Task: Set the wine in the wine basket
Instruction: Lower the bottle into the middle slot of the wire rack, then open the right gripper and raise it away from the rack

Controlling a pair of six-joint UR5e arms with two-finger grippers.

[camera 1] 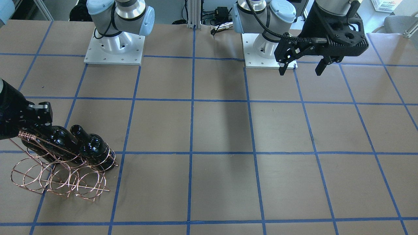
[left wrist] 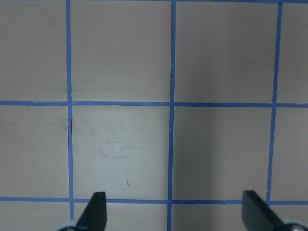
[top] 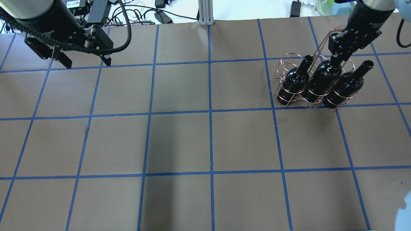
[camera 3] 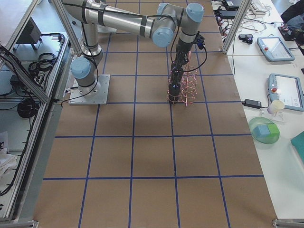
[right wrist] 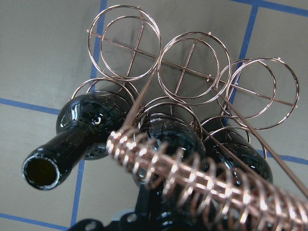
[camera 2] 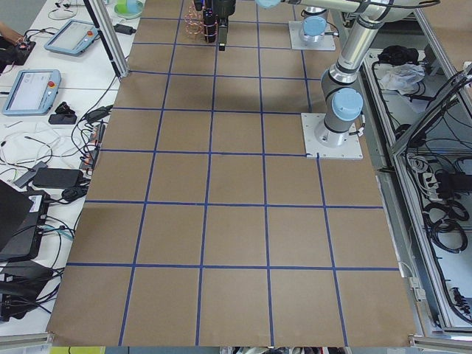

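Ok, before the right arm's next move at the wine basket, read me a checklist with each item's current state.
1. Seating: middle wine bottle stands in a wine basket ring between the other two bottles: ok.
2. Grip: right gripper is at that bottle's neck; shut on it.
3. Snag: twisted handle runs right beside the right gripper: not ok.
4. Spare rings: the row farther from the robot is empty: ok.
5. Other arm: left gripper is open over bare table, far off: ok.
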